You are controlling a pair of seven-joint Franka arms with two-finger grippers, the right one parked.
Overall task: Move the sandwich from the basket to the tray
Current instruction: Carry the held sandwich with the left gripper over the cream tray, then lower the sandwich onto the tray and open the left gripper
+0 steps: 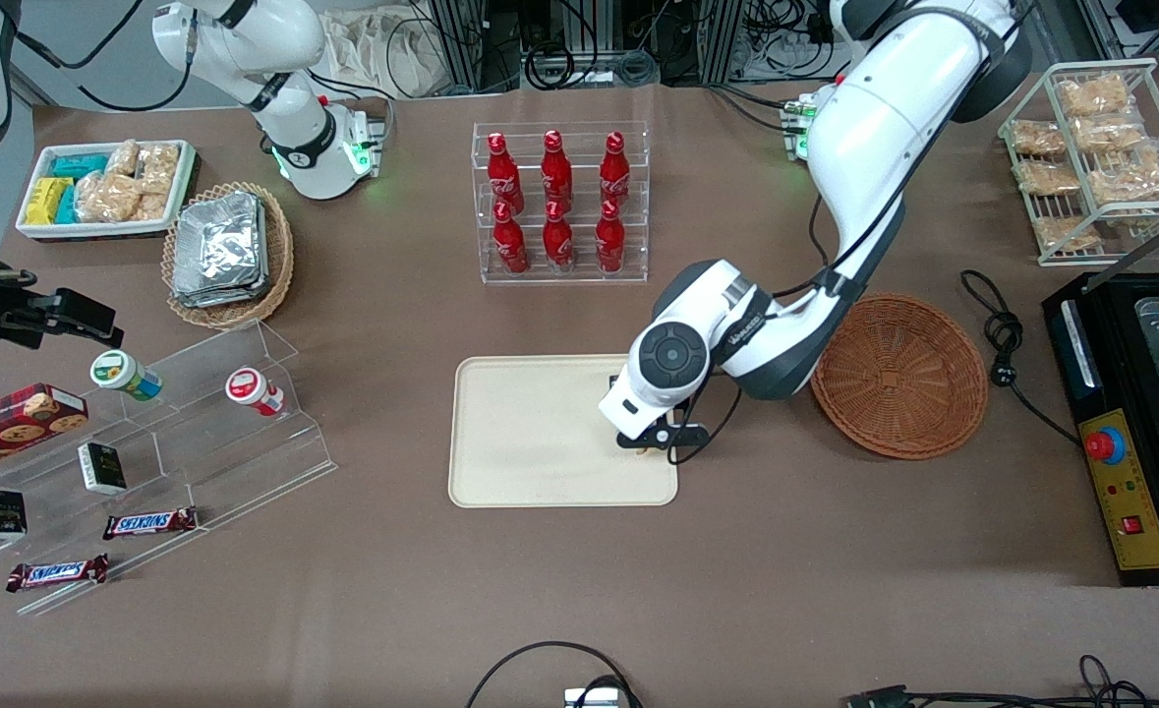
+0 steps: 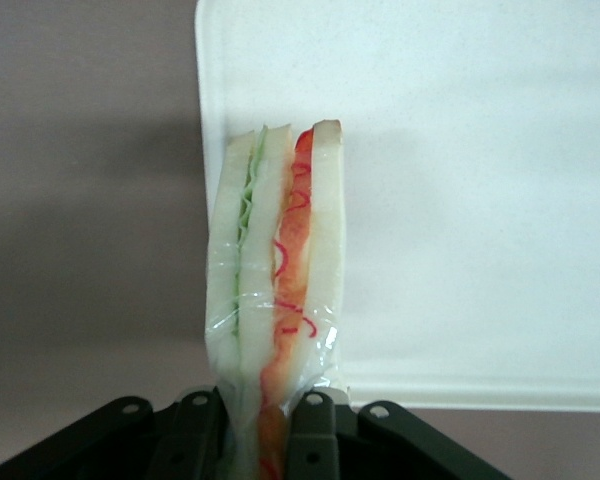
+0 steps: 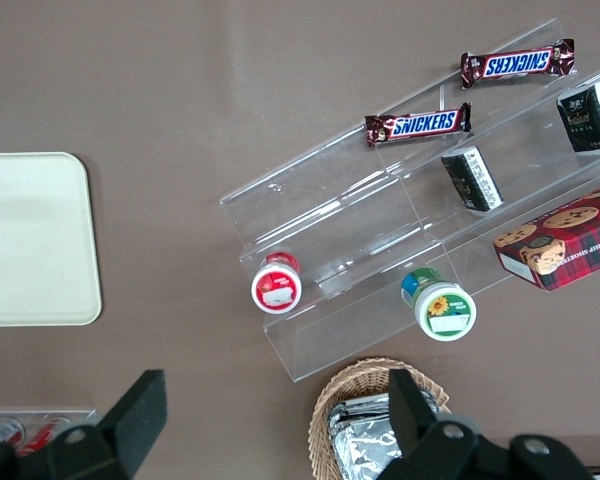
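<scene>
Gripper (image 1: 660,440) clamped on sandwich (image 2: 276,290) by its wrapped end, cut edge hanging below over tray (image 1: 530,433) corner, basket (image 1: 899,376) alongside, ready for set-down.

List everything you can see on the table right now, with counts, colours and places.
sandwich: one, pale bread, red and green filling, plastic-wrapped, held over the tray's edge
tray: one, cream, table centre
basket: one, reddish-brown wicker, beside the tray, toward the working arm's end
cola bottles: six, red, in a clear rack, farther from the front camera than the tray
foil packs: silver stack, in a tan wicker basket
Snickers bars: two, brown, on the clear stepped stand
bagged snacks: several, tan, in a wire rack
gripper: black jaws shut on the sandwich, over the tray's edge nearest the basket
</scene>
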